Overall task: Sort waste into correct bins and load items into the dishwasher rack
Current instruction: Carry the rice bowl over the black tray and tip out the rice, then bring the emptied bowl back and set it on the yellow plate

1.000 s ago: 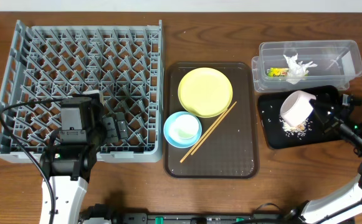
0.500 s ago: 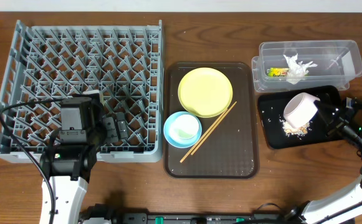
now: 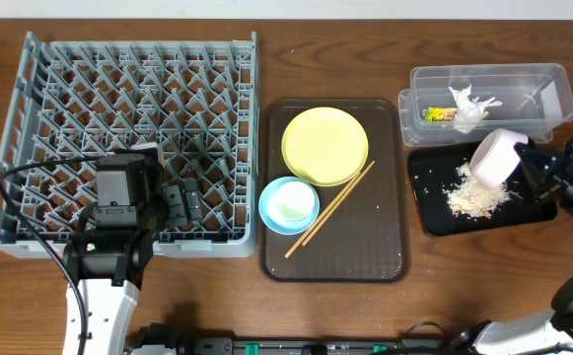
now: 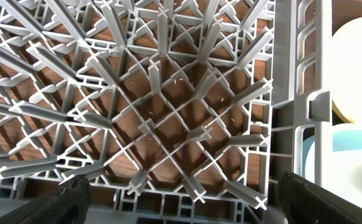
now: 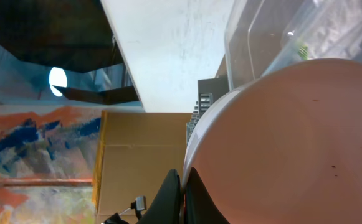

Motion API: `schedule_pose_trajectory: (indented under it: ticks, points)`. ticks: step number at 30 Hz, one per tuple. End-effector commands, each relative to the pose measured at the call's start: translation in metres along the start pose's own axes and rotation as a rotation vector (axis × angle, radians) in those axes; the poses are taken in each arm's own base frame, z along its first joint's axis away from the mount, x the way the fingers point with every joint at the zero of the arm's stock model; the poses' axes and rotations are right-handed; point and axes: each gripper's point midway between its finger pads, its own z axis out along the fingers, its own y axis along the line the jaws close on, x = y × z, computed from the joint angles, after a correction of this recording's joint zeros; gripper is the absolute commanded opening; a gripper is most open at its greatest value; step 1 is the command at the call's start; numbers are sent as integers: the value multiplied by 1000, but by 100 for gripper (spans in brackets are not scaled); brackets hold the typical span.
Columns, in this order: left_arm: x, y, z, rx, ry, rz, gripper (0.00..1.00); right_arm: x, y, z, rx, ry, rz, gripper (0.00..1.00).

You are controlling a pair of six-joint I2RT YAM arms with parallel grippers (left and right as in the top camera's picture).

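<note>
Wood-grain worktop [image 3: 434,296] carries every item in the overhead view. Filling the upper left of the frame is the large square grey plastic dishwasher rack [image 3: 128,108], its peg grid holding no dishes. The left hand [image 3: 182,202] hangs over the rack's lower edge with jaws spread wide and nothing between them. Its wrist camera shows the two dark fingertips [image 4: 75,196] at the bottom corners and bare pegs beneath.

At centre, the dark brown rectangular serving tray [image 3: 365,247] holds the round yellow plate [image 3: 325,145] and, just below it, the light blue bowl [image 3: 276,217] with something white inside. The pair of wooden chopsticks [image 3: 330,209] lies diagonally, its upper end crossing the plate's lower right rim.

At upper right, the clear plastic rectangular tub [image 3: 552,94] contains the crumpled white tissue [image 3: 470,106] and the small green-and-yellow snack wrapper [image 3: 439,114]. Directly below the tub sits the shallow glossy black rectangular tray [image 3: 434,212], strewn with pale beige crumbly food scraps [image 3: 478,197].

The right hand [image 3: 523,163], reaching in from the right edge, is clamped on the rim of a white bowl [image 3: 495,158], held tipped on its side above the black tray with its mouth toward the scraps. In the right wrist view the bowl's rounded wall [image 5: 293,143] fills the lower right of the frame.
</note>
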Motion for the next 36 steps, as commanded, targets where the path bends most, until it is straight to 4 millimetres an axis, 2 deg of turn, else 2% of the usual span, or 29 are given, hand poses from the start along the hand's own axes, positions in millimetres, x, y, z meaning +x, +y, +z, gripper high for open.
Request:
schedule_pose_trajectory:
  ticks: [1, 15, 20, 25, 27, 36]
  points:
    - [-8, -3, -6, 9, -22, -2, 97, -1, 7, -3, -23, 3, 13, 1]
    - [-8, -3, -5, 9, -21, -2, 97, 0, 1, 1, -6, 7, 17, 1]
    - [-8, -3, -5, 9, -21, -2, 97, 4, 0, 8, 0, 25, -58, 1]
    - [-8, -3, -6, 9, -21, -2, 97, 14, -2, 27, 10, 80, -121, 5]
    - [-8, -3, -5, 9, -21, -2, 97, 23, -1, 39, 7, 120, -122, 1]
    - [-8, -3, -5, 9, -21, -1, 97, 56, 5, 75, -28, 263, -118, 1]
